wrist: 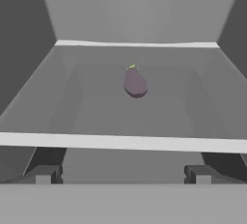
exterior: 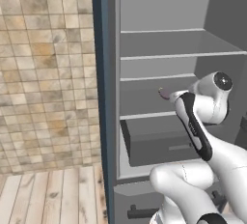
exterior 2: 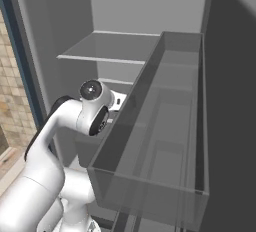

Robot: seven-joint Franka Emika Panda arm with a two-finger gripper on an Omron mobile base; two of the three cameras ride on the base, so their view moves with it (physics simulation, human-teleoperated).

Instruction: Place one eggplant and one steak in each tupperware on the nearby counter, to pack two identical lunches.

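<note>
Reaching into an open grey refrigerator, the white robot arm (exterior: 193, 121) points its tool (wrist: 123, 175) along a pale grey glass shelf (wrist: 120, 142). In the hand view the tool's two small dark fingertips (wrist: 44, 175) stand wide apart at the bottom, open, with nothing between them. A small purple eggplant with a green-yellow stem (wrist: 135, 82) lies on that shelf, towards its back edge and roughly midway between its left and right edges, well apart from the fingertips and beyond the shelf's white front edge. It lies with its stem end pointing to the back wall.

From the left base view a small pinkish-purple object (exterior: 164, 93) shows just past the arm's wrist on a middle shelf; whether it is the eggplant I cannot tell. Below it sits a dark grey drawer (exterior: 159, 143). From the right base view a translucent grey door bin (exterior 2: 150, 141) stands in front, just beside the arm's wrist joint. A tan tiled wall (exterior: 48, 73) and pale wood plank floor (exterior: 48, 194) lie left of the refrigerator.
</note>
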